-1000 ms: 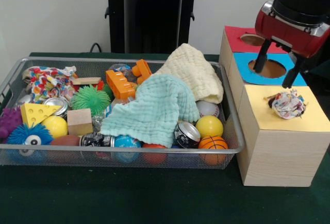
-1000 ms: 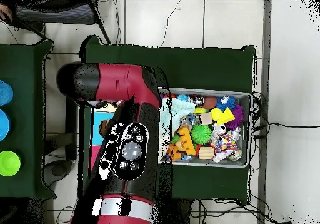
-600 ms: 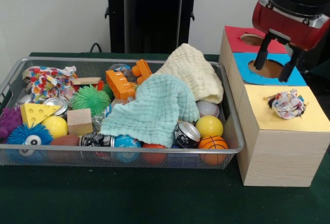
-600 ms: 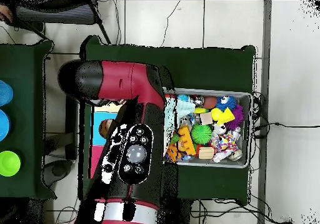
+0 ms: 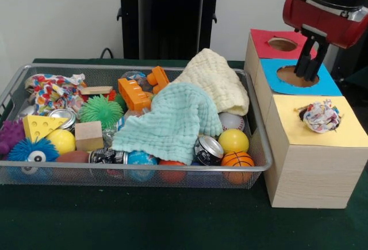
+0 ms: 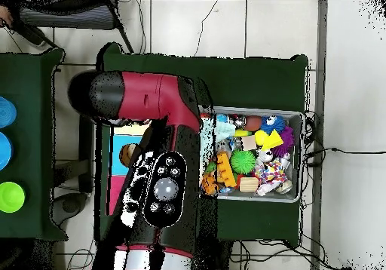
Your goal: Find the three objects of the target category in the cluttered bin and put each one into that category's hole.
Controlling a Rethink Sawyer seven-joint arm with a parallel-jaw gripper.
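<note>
One view only, the front, shows the hand (image 5: 307, 69) narrowed over the blue hole (image 5: 298, 76).

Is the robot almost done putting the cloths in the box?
Not yet. One colorful cloth sits stuffed in the yellow hole. The tool hangs empty over the blue hole. The mint cloth, cream cloth and patterned cloth remain in the bin.

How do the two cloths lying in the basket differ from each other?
The green cloth is pale mint and lies toward the front of the basket, draped over balls and cans. The cream cloth is yellowish white and sits behind it, heaped higher against the back corner. Both are soft, textured and crumpled.
</note>
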